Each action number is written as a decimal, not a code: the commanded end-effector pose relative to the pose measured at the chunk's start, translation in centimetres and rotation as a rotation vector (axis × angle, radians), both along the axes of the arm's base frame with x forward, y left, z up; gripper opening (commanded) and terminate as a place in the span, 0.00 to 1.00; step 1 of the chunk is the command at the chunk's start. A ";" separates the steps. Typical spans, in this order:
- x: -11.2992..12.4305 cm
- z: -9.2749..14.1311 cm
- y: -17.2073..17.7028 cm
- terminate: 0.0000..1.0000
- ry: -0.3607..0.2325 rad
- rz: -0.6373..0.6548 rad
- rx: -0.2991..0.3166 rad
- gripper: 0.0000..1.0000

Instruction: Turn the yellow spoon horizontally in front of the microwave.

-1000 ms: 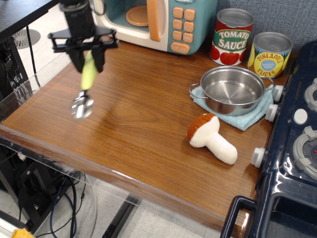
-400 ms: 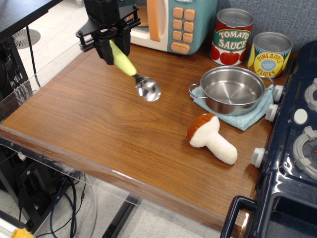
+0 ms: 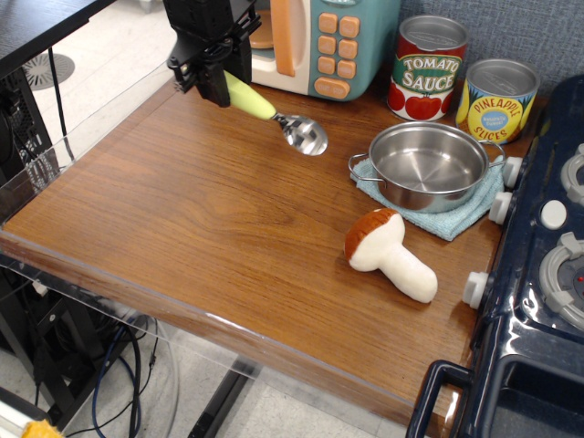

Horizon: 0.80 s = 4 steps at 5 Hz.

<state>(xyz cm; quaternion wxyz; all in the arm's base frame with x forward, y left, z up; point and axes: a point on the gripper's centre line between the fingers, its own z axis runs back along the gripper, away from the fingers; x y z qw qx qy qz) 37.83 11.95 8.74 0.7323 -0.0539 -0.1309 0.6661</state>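
Observation:
The yellow spoon [image 3: 269, 113] has a pale yellow-green handle and a shiny silver bowl. My black gripper [image 3: 222, 84] is shut on the handle's left end and holds the spoon close to horizontal, the bowl pointing right and slightly down. It hangs just above the wooden table [image 3: 228, 237], in front of the microwave [image 3: 310, 41], which has a cream body, teal panel, orange door handle and buttons. The gripper hides part of the microwave's door.
A steel pot [image 3: 429, 166] sits on a blue cloth [image 3: 456, 217] at the right. Behind it stand a tomato sauce can [image 3: 428, 68] and a pineapple can [image 3: 495, 100]. A mushroom toy [image 3: 388, 254] lies in front. A toy stove [image 3: 538, 274] borders the right edge.
My gripper has carried the spoon from the table's left edge up and right toward the microwave. The spoon has swung from hanging nearly vertical to lying close to horizontal, bowl to the right.

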 end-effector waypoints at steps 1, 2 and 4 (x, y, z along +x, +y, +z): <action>3.4 0.9 0.6 0.00 -0.053 0.091 0.008 0.00; 4.5 -0.5 0.7 0.00 -0.037 0.108 0.012 0.00; 5.5 -2.7 0.8 0.00 0.028 0.133 0.055 0.00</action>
